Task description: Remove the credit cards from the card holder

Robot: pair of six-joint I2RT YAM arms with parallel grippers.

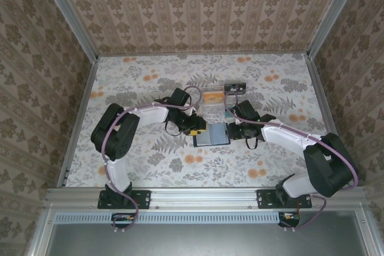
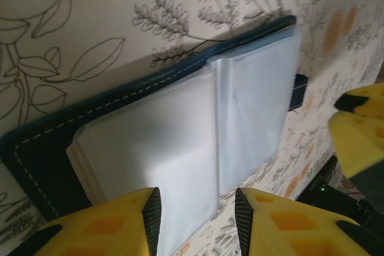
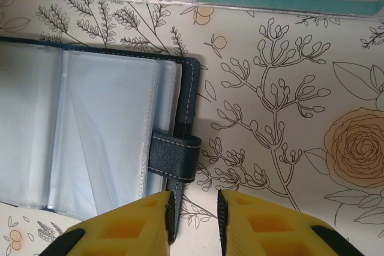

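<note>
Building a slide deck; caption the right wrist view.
Right gripper hovers near the tab of the open card holder, clear sleeves showing, on a floral table.

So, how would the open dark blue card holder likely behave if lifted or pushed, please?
The dark blue stitched folding card holder would probably flop at its fold, as it lies open. Its clear glossy plastic sleeves look loose, so likely slippery and fanning. Lying flat, it should slide, not tip.

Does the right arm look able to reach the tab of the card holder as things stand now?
Probably yes. The tab at the edge of the card holder lies just ahead of the right gripper, with nothing between them, and the jaws stand slightly apart.
</note>
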